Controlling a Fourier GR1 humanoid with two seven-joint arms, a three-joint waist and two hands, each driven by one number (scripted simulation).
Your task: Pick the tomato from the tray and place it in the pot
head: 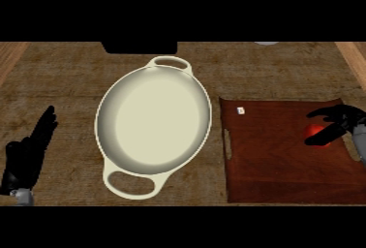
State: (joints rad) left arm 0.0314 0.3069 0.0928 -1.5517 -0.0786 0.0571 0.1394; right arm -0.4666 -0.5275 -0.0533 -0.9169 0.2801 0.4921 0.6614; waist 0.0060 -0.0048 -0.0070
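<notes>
Right hand [342,121] curled round the tomato [315,131] over the brown tray [286,169]; cream pot [154,126] to its left on the wood-grain surface [64,87]; left hand [28,150] spread, resting.

We have one view only, from the head, looking steeply down on the counter [64,82]. The pot [154,127] sits near the middle of our view, so we look almost straight onto it. Right of the pot the tray [286,169] runs to the edge. Both hands enter low, either side of the pot. No second view shares the scene.
</notes>
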